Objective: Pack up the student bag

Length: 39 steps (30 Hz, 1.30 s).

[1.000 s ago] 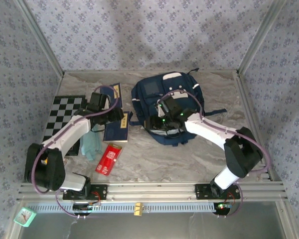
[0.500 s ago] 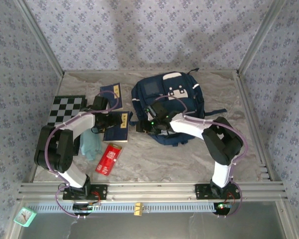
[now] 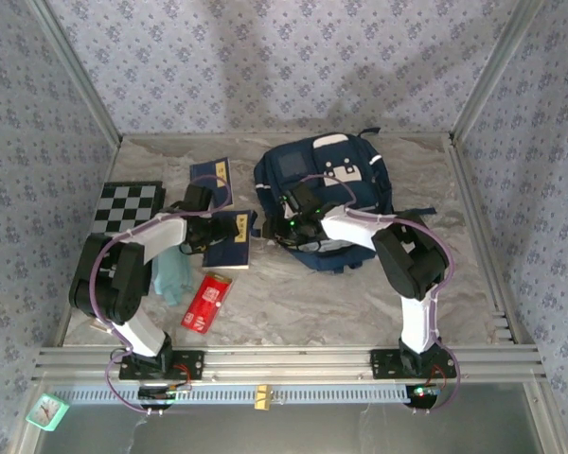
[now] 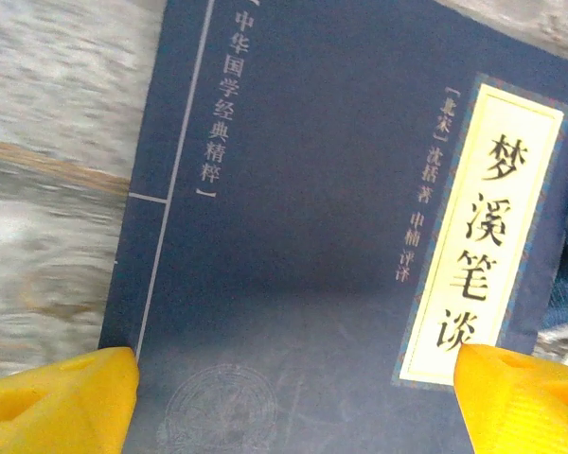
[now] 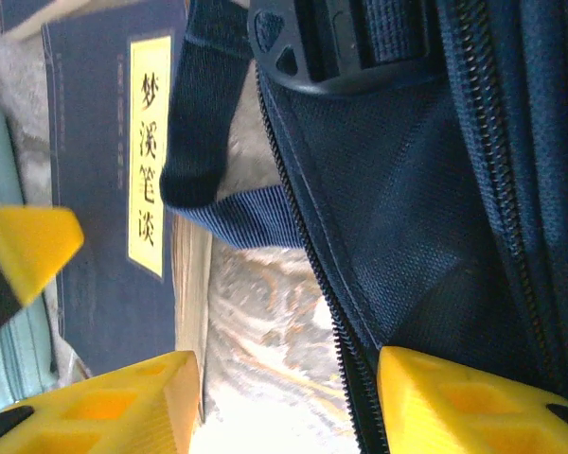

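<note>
The student bag (image 3: 298, 168), a navy-blue backpack with white trim, is laid flat at the far middle of the marbled desk (image 3: 360, 303), its front pockets facing up. In the right wrist view its mesh side panel (image 5: 407, 189), a zipper line, a black buckle (image 5: 331, 47) and a looped navy strap (image 5: 218, 142) are seen close up.

The right gripper (image 3: 282, 229) is lowered at the bag's left edge. Its yellow fingers are partly open (image 5: 284, 397), with the zipper seam and a strip of bare desk between them; nothing is pinched.

Just left of the bag, a thin navy booklet (image 3: 229, 244) with a yellow title label in Chinese characters is lying on the desk. The left gripper (image 3: 225, 225) is held over it, its yellow fingers spread (image 4: 289, 397) to either side of the cover (image 4: 303, 218); whether the tips are touching the booklet cannot be told. A yellow tip at the left edge of the right wrist view is possibly a finger of that left gripper.

A second navy booklet (image 3: 211, 175) is placed farther back, apart from the first. A black-and-white checkerboard (image 3: 123, 210) is laid at the desk's left side, a pale teal item (image 3: 173, 274) is lying near the left arm, and a red packet (image 3: 205, 301) is set nearer the front edge.
</note>
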Tool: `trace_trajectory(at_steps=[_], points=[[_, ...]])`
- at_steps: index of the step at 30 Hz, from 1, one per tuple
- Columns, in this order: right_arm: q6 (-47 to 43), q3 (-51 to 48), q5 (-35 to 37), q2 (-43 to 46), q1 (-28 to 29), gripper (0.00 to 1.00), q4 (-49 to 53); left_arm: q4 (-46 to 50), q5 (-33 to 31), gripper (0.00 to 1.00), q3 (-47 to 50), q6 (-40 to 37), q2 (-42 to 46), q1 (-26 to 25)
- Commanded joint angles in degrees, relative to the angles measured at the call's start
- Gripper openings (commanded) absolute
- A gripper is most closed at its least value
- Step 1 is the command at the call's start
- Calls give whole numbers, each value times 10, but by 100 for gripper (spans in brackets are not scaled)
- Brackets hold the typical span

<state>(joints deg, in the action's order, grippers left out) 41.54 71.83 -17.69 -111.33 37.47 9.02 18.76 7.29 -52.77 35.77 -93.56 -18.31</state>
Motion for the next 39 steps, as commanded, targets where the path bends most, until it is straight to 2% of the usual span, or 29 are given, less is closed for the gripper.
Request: trace_trajectory(at_steps=[1,7,12,19,30,34,39], points=[[-28,12,44,-5,-37,54,33,-2,35,86,11,36,5,-21],[-49,21,35,29,-26,52,80,26,-27,85,26,35,68,-19],[-40,37,28,33,27,48,109,31,-18,79,35,15,71,8],[6,62,-12,-25,64,40,65,-3,25,69,46,1,51,21],[29,98,-29,-86,71,47,45,-25,36,61,59,4,29,24],[34,108,-39,-105,71,48,45,-50,59,59,74,18,25,22],[35,126,-51,-109,77,49,43,-44,49,57,76,19,28,22]])
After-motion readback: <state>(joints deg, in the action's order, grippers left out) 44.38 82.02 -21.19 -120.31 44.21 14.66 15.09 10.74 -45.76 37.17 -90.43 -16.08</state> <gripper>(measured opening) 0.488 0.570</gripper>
